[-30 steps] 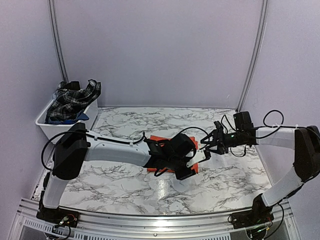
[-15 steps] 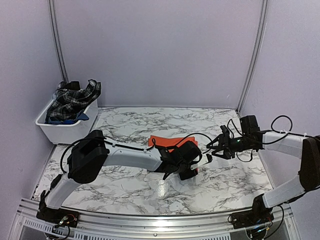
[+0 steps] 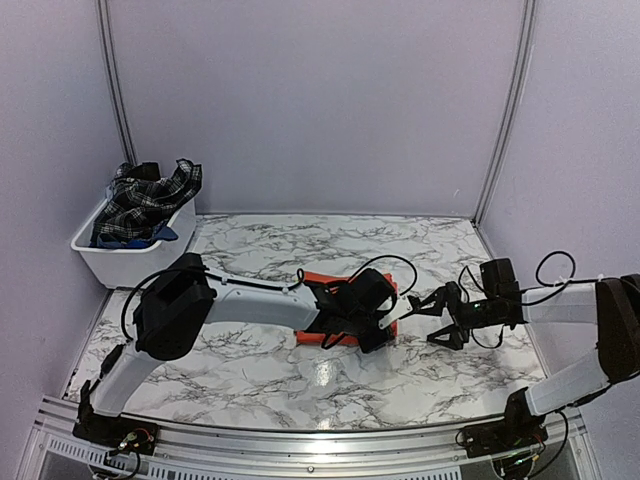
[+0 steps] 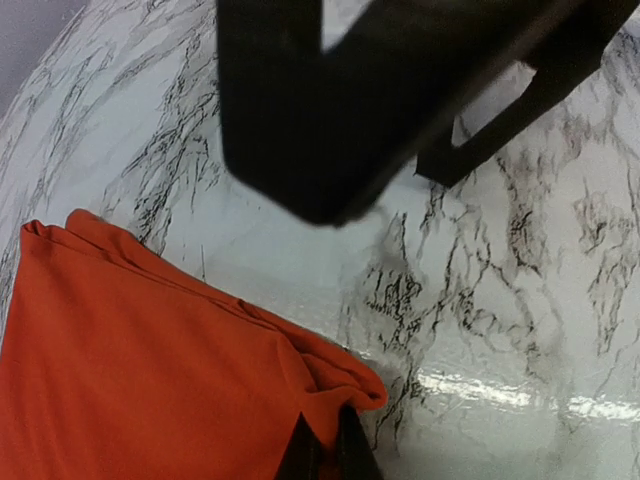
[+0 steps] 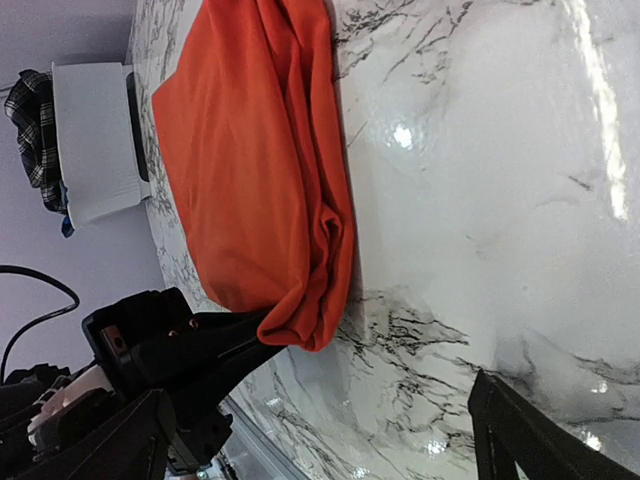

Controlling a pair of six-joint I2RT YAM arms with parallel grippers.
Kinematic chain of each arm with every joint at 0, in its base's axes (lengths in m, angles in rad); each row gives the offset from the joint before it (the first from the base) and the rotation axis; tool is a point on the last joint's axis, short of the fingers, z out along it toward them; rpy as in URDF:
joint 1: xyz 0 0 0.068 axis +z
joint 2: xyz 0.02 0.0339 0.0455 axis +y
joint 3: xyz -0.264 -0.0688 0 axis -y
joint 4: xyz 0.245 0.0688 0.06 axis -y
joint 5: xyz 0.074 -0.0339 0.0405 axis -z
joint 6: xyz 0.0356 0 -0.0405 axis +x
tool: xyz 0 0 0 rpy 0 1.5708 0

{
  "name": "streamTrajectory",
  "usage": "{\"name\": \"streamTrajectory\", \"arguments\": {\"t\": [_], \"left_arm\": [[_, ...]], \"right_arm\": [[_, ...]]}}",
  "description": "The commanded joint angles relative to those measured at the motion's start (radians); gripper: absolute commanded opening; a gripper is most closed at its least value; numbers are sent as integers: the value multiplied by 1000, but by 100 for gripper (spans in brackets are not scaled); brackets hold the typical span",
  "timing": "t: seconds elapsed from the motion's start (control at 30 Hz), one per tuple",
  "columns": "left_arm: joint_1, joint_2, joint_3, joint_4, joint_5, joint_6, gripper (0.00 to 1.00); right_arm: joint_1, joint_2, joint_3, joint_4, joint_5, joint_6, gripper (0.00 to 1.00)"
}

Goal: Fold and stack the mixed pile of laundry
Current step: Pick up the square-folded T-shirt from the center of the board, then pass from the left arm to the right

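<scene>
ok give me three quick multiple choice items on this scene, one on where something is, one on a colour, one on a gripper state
1. Where is the plaid piece? A) in the white bin B) spread out flat C) hanging up
2. What colour is the T-shirt on the table? A) blue B) orange C) green
3. How is the right gripper? A) shut on the T-shirt B) shut on nothing C) open, holding nothing
Answers: 1 A, it is heaped in the bin; 2 B, bright orange on the marble; 3 C, its fingers are spread with nothing between.
</scene>
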State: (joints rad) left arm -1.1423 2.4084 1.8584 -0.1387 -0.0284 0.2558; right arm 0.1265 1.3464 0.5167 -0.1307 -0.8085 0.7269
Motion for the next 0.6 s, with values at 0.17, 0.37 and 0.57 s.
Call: {"name": "streamTrajectory", "arguments": {"t": [0.17,0.37,0.57], "left_arm": [[-16,-94,10,45,115,-66,0],[-27,-143,-30,115,131,-92,0],[-49,-154,-40,155,156,-78,0]], "right_arm": [[81,134,-16,328,-44,198,98],[114,268,20,404,-39,252,88],[122,349,50,478,-37,324,64]]}}
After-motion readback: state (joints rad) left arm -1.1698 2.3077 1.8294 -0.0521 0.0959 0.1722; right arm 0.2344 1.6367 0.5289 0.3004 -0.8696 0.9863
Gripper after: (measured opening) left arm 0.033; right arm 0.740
